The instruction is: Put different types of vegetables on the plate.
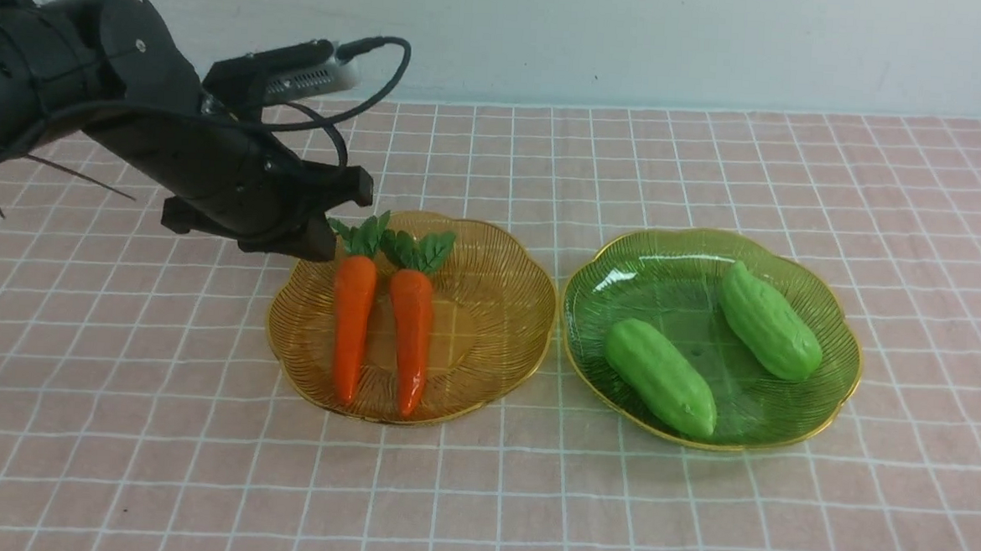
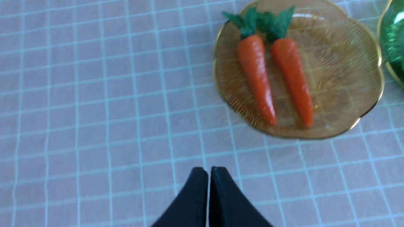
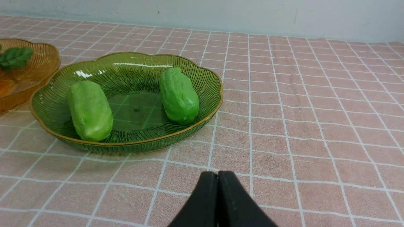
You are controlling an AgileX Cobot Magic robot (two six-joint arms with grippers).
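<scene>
Two orange carrots with green tops lie side by side on the amber plate. Two light-green gourds lie on the green plate. My left gripper hovers at the amber plate's back-left rim, beside the carrot tops. In the left wrist view it is shut and empty, with the carrots ahead of it. My right gripper is shut and empty over the cloth, in front of the green plate and its gourds. It is out of the front view.
A pink checked cloth covers the table. A pale wall runs along the far edge. The two plates nearly touch. The left arm's cable loops above the amber plate's back-left side.
</scene>
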